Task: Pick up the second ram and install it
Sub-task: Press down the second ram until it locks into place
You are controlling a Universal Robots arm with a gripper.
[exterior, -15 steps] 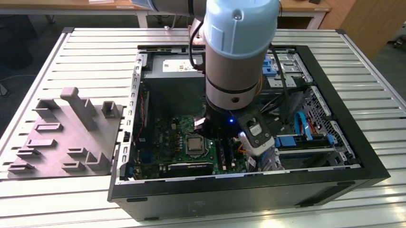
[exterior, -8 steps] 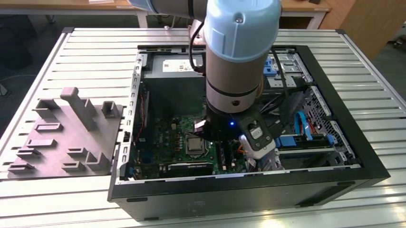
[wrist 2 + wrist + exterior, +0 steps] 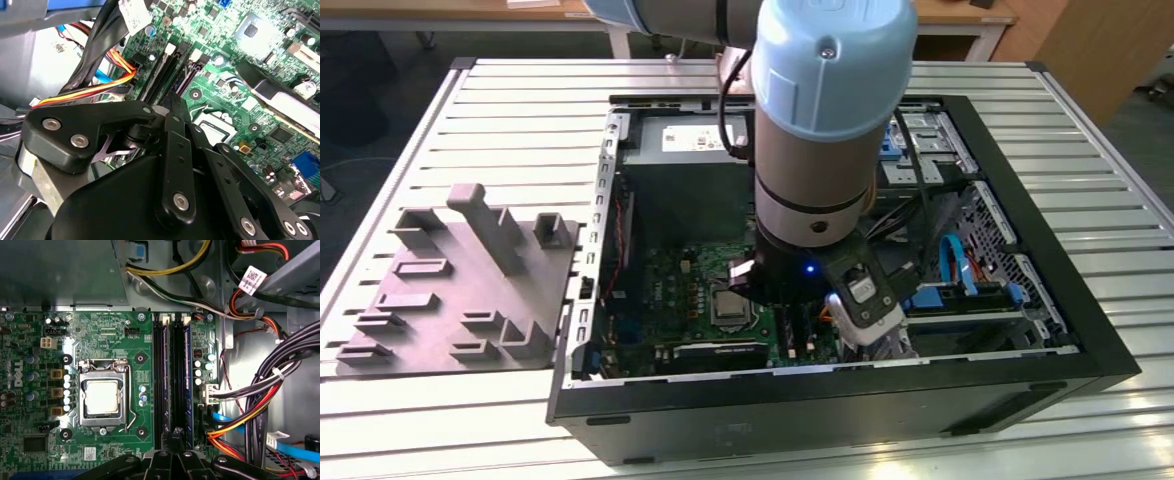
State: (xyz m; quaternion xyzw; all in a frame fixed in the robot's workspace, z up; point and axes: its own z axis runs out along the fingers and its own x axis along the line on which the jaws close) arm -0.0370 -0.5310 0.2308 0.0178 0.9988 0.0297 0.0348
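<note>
- Second ram (image 3: pixel 175 380) appears in the first wrist view as a long dark strip along the middle memory slot of the green motherboard (image 3: pixel 100 335). I cannot tell whether it is fully seated.
- Gripper (image 3: pixel 175 437) is low inside the open computer case (image 3: pixel 1067 330), directly over one end of that strip; its jaws are fully shut on nothing.
- CPU socket (image 3: pixel 101 396) sits just beside the slots.
- In the exterior view, a grey fixture tray (image 3: pixel 447 290) lies on the slatted desk (image 3: pixel 520 90) at 9 o'clock from the case.
</note>
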